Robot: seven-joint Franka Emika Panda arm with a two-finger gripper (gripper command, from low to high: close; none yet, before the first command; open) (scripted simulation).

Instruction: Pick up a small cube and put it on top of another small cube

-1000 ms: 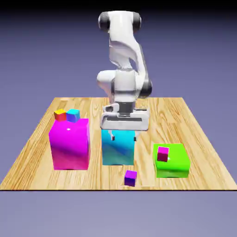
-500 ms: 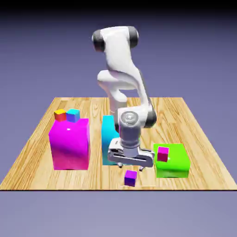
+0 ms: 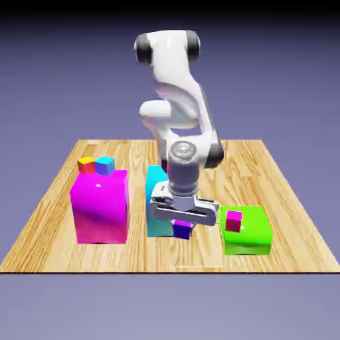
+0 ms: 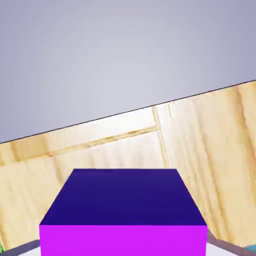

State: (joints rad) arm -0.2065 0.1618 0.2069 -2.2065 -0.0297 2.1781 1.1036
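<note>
My gripper is shut on a small purple cube, held a little above the table near its front edge. That same purple cube fills the bottom of the hand view and hides the fingertips. A small magenta cube rests on the green block at the exterior view's right. A small orange cube and a small blue cube sit on top of the tall magenta block at the left.
A tall cyan block stands directly behind the hand, partly hidden by it. The wooden table ends in a front edge just below the held cube. The hand view shows wood planks and the table's edge against the backdrop.
The hand dropped from above the cyan block to the purple cube at the front, closed on it, and has lifted it off the table toward the cyan block.
</note>
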